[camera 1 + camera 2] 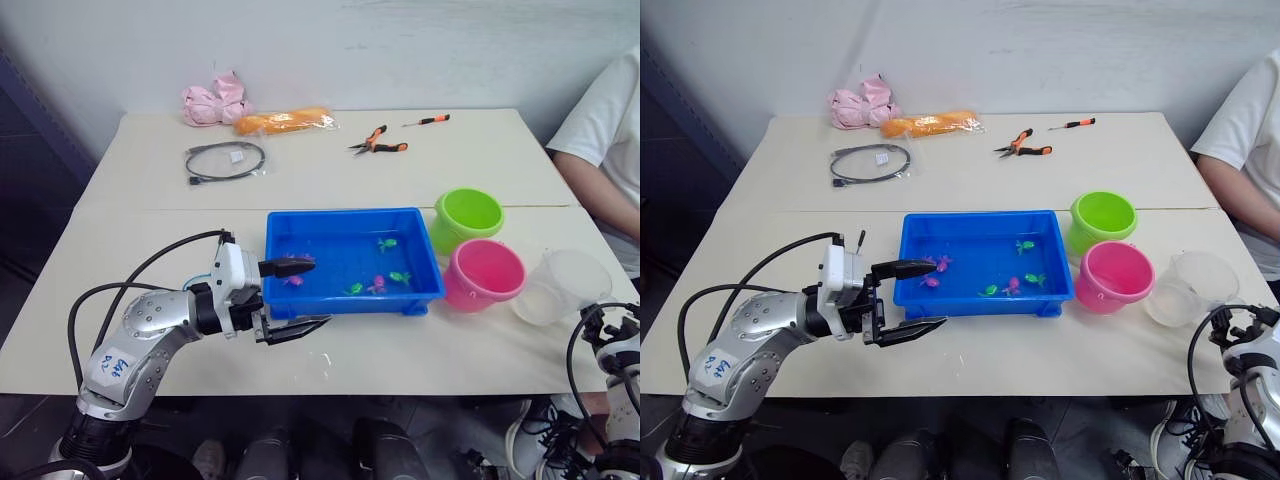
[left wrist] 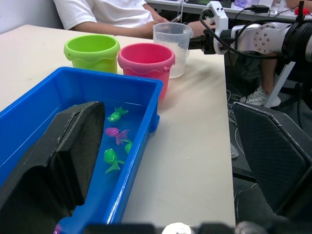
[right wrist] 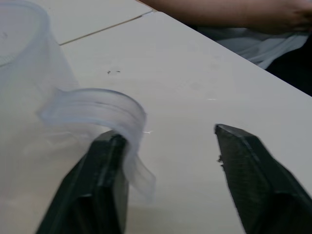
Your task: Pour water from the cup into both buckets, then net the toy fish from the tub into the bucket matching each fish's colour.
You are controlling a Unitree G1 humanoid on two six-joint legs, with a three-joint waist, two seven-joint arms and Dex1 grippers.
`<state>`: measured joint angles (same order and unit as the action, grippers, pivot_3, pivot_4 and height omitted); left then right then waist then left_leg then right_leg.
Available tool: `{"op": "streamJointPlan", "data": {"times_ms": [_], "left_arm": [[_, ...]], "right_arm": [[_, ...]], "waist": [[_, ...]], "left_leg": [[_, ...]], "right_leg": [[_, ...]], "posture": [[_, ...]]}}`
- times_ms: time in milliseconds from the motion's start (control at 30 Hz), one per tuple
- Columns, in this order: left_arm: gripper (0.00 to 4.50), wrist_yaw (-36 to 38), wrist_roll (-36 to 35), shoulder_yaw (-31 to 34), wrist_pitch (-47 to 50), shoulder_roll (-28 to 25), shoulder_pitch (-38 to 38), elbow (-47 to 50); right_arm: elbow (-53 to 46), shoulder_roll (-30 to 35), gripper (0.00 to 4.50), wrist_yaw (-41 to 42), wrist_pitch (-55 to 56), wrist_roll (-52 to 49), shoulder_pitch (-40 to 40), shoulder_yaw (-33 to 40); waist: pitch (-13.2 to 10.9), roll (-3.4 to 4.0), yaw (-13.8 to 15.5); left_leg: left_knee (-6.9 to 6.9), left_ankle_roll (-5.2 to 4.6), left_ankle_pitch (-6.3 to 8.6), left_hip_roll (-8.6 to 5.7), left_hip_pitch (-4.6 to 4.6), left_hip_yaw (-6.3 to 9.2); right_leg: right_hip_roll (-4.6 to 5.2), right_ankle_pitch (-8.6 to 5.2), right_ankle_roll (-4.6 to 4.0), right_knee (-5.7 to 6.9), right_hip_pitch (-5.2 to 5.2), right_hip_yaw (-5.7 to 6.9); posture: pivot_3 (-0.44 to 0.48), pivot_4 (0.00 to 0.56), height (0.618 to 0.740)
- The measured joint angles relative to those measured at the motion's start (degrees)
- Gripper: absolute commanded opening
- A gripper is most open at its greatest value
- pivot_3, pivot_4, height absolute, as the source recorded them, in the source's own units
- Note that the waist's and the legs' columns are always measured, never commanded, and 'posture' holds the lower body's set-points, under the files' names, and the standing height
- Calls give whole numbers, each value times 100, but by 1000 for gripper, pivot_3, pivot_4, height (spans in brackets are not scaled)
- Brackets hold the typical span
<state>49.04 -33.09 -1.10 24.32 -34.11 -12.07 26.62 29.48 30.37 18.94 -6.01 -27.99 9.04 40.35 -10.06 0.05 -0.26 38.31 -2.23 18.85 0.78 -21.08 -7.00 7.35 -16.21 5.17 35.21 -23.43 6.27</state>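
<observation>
The left gripper has wide-open jaws; the right one's are partly open and closing. One finger of the right gripper (image 3: 170, 180) touches the clear cup's (image 1: 562, 285) thin handle (image 3: 105, 114), at four o'clock from the pink bucket (image 1: 484, 273). It looks light and slippery; grab the handle.

Blue tub (image 1: 352, 301) holds small pink and green fish. Green bucket (image 1: 468, 219), pink bucket (image 1: 484, 275), clear cup (image 1: 560, 286) stand upright beside it.
</observation>
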Motion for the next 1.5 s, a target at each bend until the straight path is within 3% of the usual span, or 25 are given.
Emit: {"op": "streamJointPlan", "data": {"times_ms": [100, 133, 433, 567, 900, 1067, 1500], "left_arm": [[4500, 79, 0, 10, 0, -92, 39, -12], [4500, 98, 0, 10, 0, -93, 48, -20], [4500, 175, 3, -6, 1, -79, -5, -57], [4500, 153, 0, -17, 23, 11, -60, -79], [4500, 305, 1, -236, 44, 278, -317, -511], [4500, 222, 67, -386, 45, 611, -631, -753], [4500, 84, 235, -467, 45, 803, -674, -870]], "right_arm": [[38, 0, 293, 56, 135, -44, 94, 1], [11, -2, 63, 72, 191, -102, 95, 13], [-547, -127, 63, -102, 273, -271, -265, 71], [-1508, -85, 63, -287, 7, -284, -693, 104], [-3611, 925, 63, -481, -860, 587, -1509, 28], [-4019, 1212, 63, -599, -930, 1272, -1428, -238], [-3995, 1713, 63, -359, -153, 2754, -1166, -1095]], "waist": [[0, 0, 15], [0, 0, 21], [0, 1, 18], [-1, 5, 17], [-1, 19, 26], [-1, 18, 33], [-5, 12, 31]], "left_leg": [[0, -2, -1, -1, -1, 1], [1, -2, -1, -1, -2, 3], [-1, -2, -1, -1, -2, 6], [-3, -2, -1, -1, -4, 6], [-7, 0, 0, -1, -4, 4], [-7, -1, -1, -2, -6, 4], [-5, -1, -3, -2, -9, 3]], "right_leg": [[3, 0, 0, 0, 1, 1], [4, 0, 1, -1, 1, 2], [6, 2, 4, -5, 3, 3], [7, 2, 4, -6, 1, 2], [5, 2, 4, -7, -2, 3], [3, 3, 6, -10, -2, 3], [-2, 4, 8, -14, -2, 6]], "posture": [[0, 150, 740], [0, 150, 740], [0, 150, 740], [0, 150, 740], [0, 150, 740], [0, 150, 740], [0, 150, 740]]}}
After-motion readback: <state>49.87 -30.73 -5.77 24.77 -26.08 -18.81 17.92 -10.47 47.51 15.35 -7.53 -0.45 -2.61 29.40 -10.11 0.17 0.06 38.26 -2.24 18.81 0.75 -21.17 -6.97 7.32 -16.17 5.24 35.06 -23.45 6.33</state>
